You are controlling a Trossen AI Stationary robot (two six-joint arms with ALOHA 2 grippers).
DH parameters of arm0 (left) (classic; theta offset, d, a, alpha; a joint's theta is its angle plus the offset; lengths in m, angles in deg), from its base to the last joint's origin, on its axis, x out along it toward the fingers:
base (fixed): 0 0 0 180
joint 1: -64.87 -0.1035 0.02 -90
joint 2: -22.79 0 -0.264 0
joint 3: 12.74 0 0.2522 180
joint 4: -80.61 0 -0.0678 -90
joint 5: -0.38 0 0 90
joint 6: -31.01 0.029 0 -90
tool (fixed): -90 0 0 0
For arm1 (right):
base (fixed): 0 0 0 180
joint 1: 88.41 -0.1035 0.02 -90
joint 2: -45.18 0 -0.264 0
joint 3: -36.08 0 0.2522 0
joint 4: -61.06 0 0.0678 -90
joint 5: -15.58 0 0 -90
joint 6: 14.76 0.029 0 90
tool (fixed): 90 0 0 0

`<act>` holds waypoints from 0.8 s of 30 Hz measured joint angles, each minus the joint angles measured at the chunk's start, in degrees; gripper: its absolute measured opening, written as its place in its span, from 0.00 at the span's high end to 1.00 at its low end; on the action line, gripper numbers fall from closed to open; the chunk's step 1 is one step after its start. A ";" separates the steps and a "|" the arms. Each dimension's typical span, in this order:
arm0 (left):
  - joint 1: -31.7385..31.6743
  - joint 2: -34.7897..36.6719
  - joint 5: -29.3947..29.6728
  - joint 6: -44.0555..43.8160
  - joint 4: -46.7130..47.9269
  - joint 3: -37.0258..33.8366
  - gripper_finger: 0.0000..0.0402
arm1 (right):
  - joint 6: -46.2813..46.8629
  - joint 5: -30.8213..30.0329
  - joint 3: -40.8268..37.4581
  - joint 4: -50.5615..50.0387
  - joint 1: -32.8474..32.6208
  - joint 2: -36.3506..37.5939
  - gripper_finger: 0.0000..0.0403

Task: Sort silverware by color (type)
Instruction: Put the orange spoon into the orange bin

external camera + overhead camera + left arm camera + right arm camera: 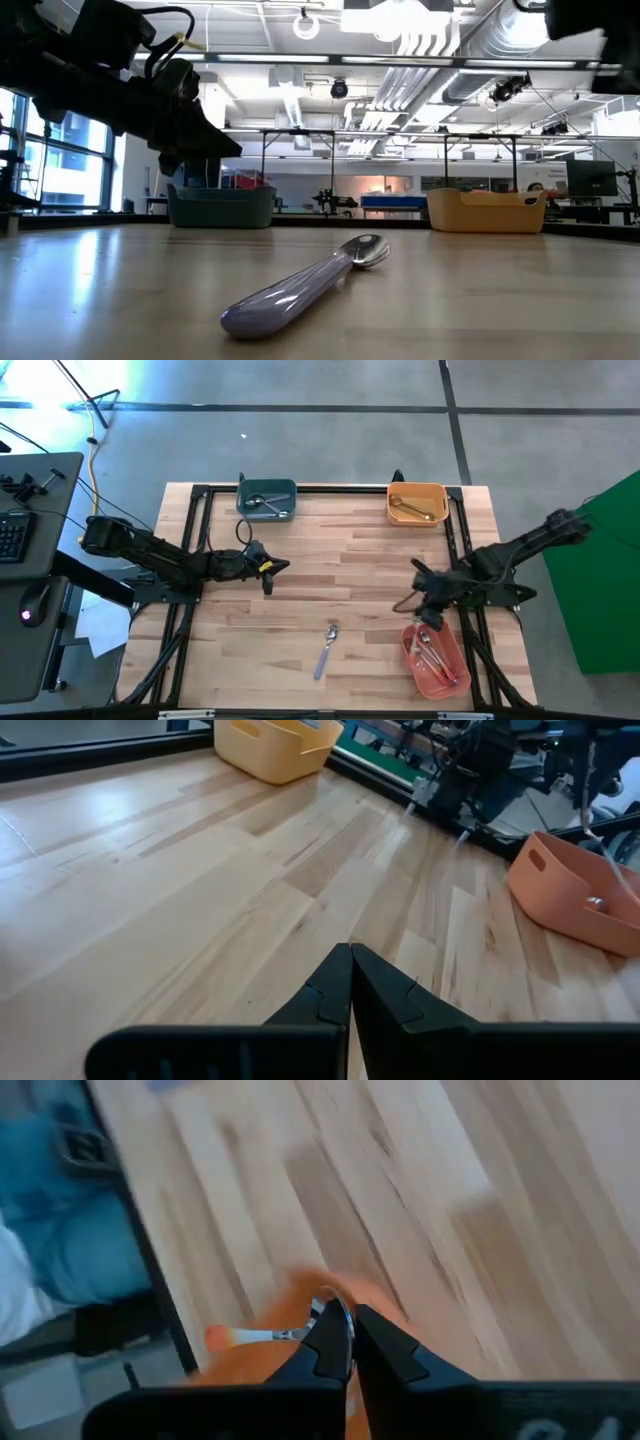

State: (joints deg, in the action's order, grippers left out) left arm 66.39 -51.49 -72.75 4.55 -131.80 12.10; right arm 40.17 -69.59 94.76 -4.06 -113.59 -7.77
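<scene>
- Closest to the low camera, one lavender-handled spoon (305, 283) lies alone on the bare wood of the desk (330, 560), near its front edge, bowl end pointing away.
- Just beside it to the right, the red-pink bin (437, 660) holds several red-pink-handled utensils (432, 655).
- Right end effector (427, 615) hangs over the far rim of that bin; its wrist view shows the fingers (385, 1342) nearly closed, a red-pink-handled spoon (262, 1334) at their tips. Whether it is gripped I cannot tell.
- Left end effector (268, 572) hovers above the desk's left middle, well apart from the lone spoon, fingers (335, 988) pressed together and empty.
- At the far edge, the teal bin (267, 499) holds silver-headed utensils (266, 504).
- Also at the far edge, to the right, the orange bin (417, 501) holds gold utensils (412, 509).
</scene>
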 joint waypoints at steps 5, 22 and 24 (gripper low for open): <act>0.00 0.00 0.00 0.04 0.11 0.00 1.00 | 11.10 -0.27 0.00 -8.10 -7.47 0.88 1.00; 0.00 0.00 0.00 0.11 0.96 0.00 1.00 | 4.49 -3.28 0.00 -3.50 -17.99 -14.60 1.00; 0.00 0.00 0.01 0.11 0.96 0.00 1.00 | 2.17 -3.24 0.00 -2.39 -17.99 -16.33 1.00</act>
State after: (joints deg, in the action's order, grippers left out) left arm 66.39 -51.49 -72.74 4.66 -130.84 12.10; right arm 42.33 -72.84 94.76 -6.45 -131.58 -24.09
